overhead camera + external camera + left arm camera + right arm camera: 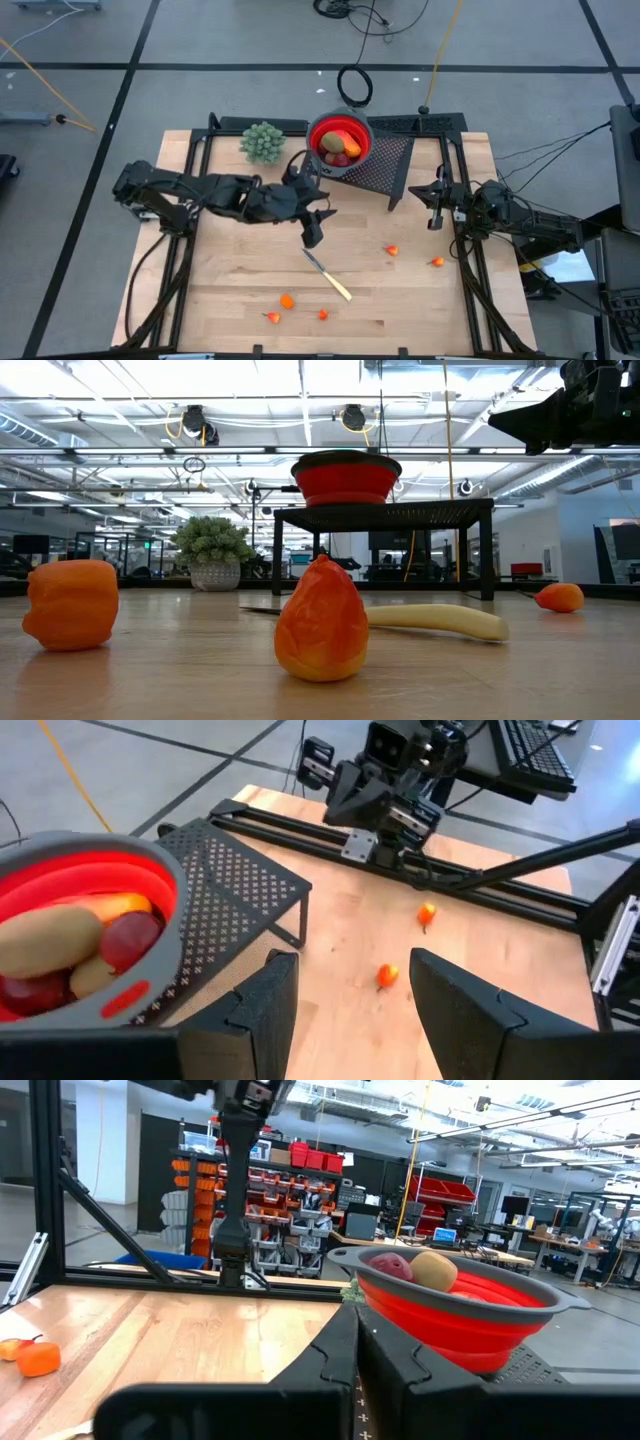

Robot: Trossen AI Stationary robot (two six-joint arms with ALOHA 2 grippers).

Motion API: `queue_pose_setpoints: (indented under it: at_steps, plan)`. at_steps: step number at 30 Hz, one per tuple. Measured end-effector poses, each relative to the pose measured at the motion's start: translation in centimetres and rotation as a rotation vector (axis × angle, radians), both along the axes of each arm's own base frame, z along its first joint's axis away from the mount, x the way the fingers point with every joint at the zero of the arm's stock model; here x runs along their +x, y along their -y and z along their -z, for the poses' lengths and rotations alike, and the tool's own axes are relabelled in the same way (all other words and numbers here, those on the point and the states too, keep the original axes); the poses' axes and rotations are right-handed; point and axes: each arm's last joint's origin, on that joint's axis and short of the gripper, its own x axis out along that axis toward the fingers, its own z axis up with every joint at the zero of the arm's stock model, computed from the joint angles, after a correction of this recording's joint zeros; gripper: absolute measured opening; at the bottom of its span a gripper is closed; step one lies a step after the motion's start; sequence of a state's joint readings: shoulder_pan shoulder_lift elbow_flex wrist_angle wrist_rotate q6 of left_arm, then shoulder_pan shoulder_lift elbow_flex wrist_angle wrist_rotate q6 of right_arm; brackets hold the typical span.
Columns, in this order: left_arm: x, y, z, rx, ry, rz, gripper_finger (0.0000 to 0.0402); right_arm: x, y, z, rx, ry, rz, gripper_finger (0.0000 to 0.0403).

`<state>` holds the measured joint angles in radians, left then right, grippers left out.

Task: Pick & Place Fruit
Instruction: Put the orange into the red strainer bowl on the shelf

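Several toy fruit pieces, brown, dark red and orange, lie in the red bowl (340, 140) (80, 935), which stands on a black perforated stand (385, 165) at the table's far middle. Tiny orange bits lie on the wood: two toward the right (393, 250) (437, 262) and three near the front edge (287, 300) (272, 317) (322, 314). My left gripper (312, 225) (350, 1010) hovers open over the table's middle, just in front of the stand, with nothing between its fingers. My right gripper (436, 200) (358, 1350) waits shut at the right side.
A slim knife with a pale handle (328, 275) lies on the wood in front of my left gripper. A green potted plant (262, 142) stands left of the bowl. Black rails (455, 230) frame the table's sides. Bare wood lies between the knife and the right-hand bits.
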<state>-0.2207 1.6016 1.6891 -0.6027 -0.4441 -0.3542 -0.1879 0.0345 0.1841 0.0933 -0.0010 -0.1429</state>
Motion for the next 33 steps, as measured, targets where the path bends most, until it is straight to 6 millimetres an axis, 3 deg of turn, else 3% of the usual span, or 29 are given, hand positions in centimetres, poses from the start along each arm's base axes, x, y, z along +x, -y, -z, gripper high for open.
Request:
queue_pose_setpoints:
  at_steps: [5,14,25,33]
  plan:
    - [-0.2,1.5,1.7,-0.068,-0.027,-0.010,0.0191,0.0,0.0,0.0,0.000,0.000,0.000,0.0000]
    - [-1.3,5.4,6.1,-0.361,-0.099,-0.069,0.0191,0.0,0.0,0.0,0.000,0.000,0.000,0.0000]
    - [-3.5,9.9,7.0,-0.621,-0.105,-0.122,0.0191,0.0,0.0,0.0,0.000,0.000,0.000,0.0000]
    - [-4.3,10.8,7.3,-0.694,-0.131,-0.185,0.0191,0.0,0.0,0.0,0.000,0.000,0.000,0.0000]
